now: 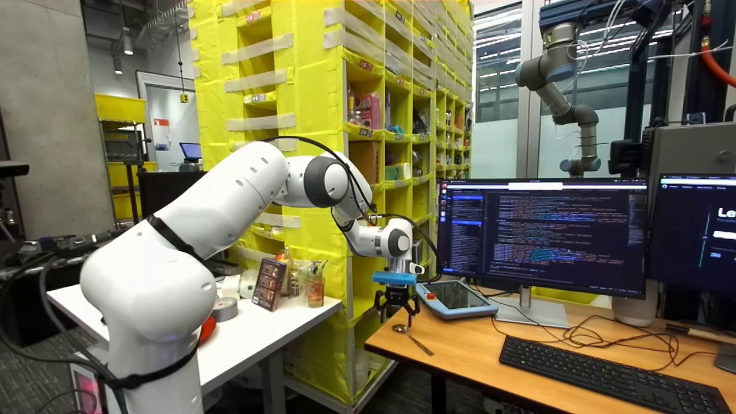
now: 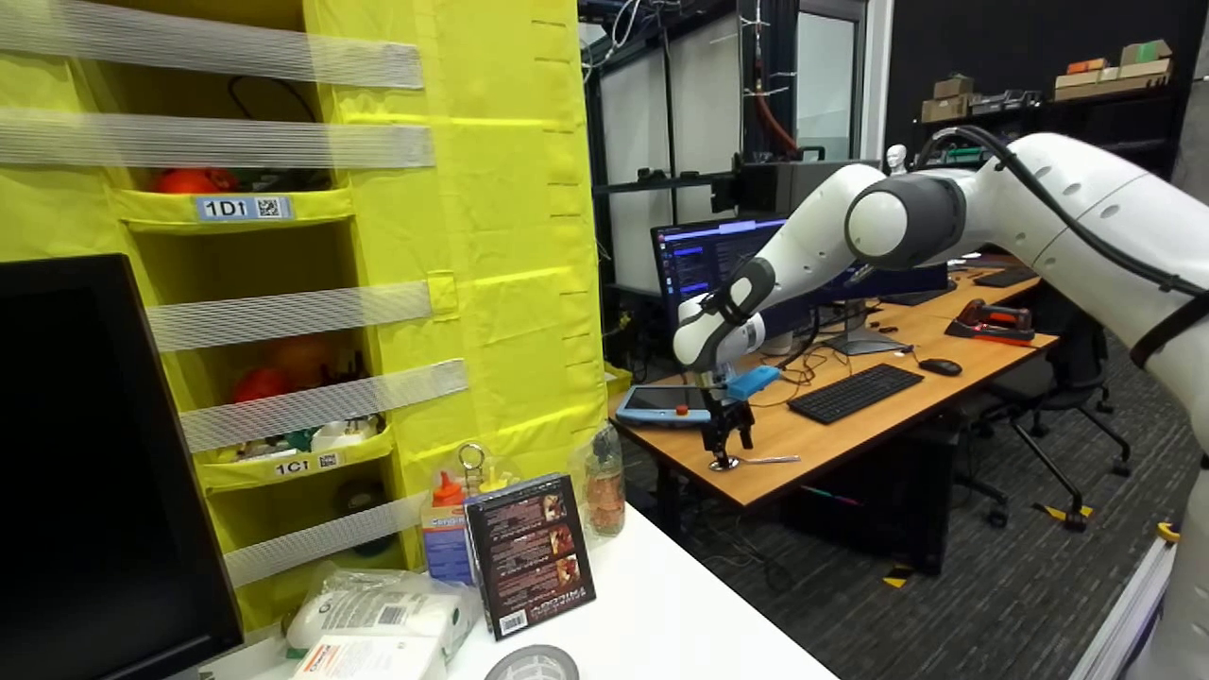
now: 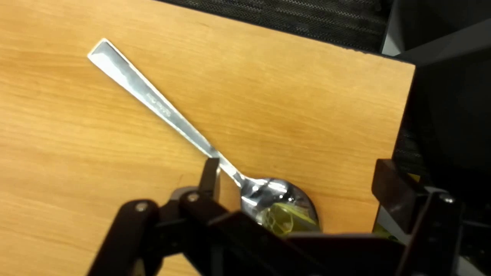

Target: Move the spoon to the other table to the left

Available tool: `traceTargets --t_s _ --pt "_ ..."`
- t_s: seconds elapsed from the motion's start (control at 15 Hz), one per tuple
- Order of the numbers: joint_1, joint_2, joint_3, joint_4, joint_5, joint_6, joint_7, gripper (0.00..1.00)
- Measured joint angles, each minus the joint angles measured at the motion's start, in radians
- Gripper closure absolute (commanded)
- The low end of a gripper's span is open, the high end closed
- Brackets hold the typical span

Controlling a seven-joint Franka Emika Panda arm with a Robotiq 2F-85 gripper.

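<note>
Wrist view: your gripper (image 3: 297,165) stood with jaws apart, holding nothing

Just below, the spoon (image 3: 184,129) lay on the desk (image 3: 307,96) near a corner. It looked light, stiff and slick, hardly fragile; your surest hold seemed its narrow neck (image 3: 232,171).

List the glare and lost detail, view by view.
Wrist view: bright glints on the spoon, and the hand so dark that little detail shows. In an exterior view, the white table is washed out; in an exterior view, bright streaks cross the window.
</note>
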Motion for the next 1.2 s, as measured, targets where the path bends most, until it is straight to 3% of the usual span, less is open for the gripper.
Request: traceTargets --t_s 0.27,0.33,0.4,0.53,1.0,1.07,1.2 --pt "-0.012 0.052 -0.003 0.046 0.0 -0.002 0.0 0.0" --pt "-0.015 0.061 -0.004 0.057 0.0 -0.004 0.0 0.25" --pt "-0.017 0.068 -0.004 0.066 0.0 -0.006 0.0 0.26" --pt "-0.021 0.078 -0.004 0.085 0.0 -0.011 -0.001 0.38" --pt "-0.021 0.091 -0.004 0.138 0.0 -0.04 -0.002 0.94" --pt "-0.021 0.093 -0.004 0.145 0.0 -0.044 -0.002 0.99" --pt "-0.021 0.097 -0.004 0.157 0.0 -0.053 -0.002 1.0"
